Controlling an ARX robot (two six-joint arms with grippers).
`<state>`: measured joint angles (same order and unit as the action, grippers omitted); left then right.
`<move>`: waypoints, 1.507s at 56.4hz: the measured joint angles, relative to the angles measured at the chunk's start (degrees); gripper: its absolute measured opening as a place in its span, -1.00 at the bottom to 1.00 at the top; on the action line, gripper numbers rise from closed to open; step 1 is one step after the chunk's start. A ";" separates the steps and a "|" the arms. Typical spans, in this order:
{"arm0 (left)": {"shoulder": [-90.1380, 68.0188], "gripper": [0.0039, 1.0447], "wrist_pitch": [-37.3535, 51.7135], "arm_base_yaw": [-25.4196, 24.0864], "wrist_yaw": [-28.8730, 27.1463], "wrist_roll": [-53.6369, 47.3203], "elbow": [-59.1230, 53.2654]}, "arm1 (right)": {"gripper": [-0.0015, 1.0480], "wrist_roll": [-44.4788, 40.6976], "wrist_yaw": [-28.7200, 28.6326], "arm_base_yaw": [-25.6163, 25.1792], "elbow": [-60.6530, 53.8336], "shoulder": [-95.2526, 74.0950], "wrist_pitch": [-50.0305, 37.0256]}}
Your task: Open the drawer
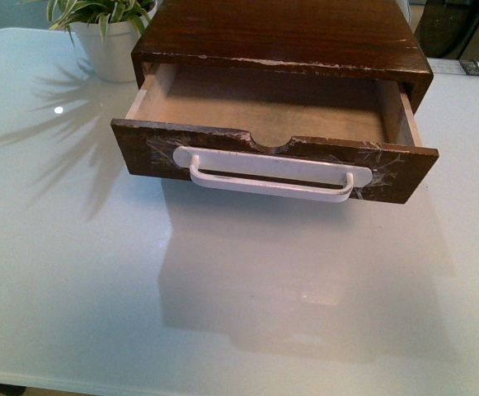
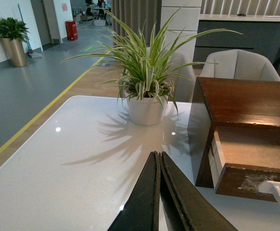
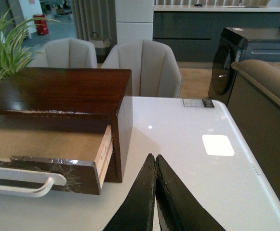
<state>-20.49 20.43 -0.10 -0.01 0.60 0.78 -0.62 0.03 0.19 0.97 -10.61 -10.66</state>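
We're at a glossy white table (image 1: 74, 289) in what looks like an open office, with grey chairs and a long corridor behind. The drawer (image 1: 272, 161) sits toward the far middle of the table, already pulled well out of its dark wooden case (image 1: 288, 37), so you can see the bare, empty bottom inside. Its white bar handle (image 1: 270, 175) runs left to right across the scratched front, facing us. A potted spider plant (image 2: 147, 77) stands just beside the case on our left.

Neither arm shows up in the front view, so both are pulled back from the drawer. Our left gripper (image 2: 159, 159) has its fingers pressed together with nothing in them, and the drawer lies ahead and off to its right. Our right gripper (image 3: 154, 161) is the same deal, pinched together and empty, with the drawer ahead and off to its left. Honestly can't tell which one is nearer. We'd call the job basically done.
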 joint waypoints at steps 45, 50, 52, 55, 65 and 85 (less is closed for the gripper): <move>20.13 -0.97 -20.35 0.00 0.00 -0.02 0.02 | -0.96 0.00 0.00 0.00 0.00 10.29 10.58; 20.13 -0.97 -20.35 0.00 0.00 -0.02 0.02 | -0.96 0.00 0.00 0.00 0.00 10.29 10.58; 20.13 -0.97 -20.35 0.00 0.00 -0.02 0.02 | -0.96 0.00 0.00 0.00 0.00 10.29 10.58; 20.13 -0.97 -20.35 0.00 0.00 -0.02 0.02 | -0.87 0.00 0.00 0.00 0.00 10.29 10.58; 20.13 -0.21 -20.35 0.00 0.00 -0.02 0.02 | 0.00 0.00 0.00 0.00 0.00 10.29 10.58; 20.13 0.87 -20.35 0.00 0.00 -0.15 0.02 | 0.82 0.04 0.00 0.00 0.00 10.29 10.58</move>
<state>-0.36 0.08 -0.10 -0.01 0.45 0.80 -0.58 0.03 0.19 0.97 -0.32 -0.08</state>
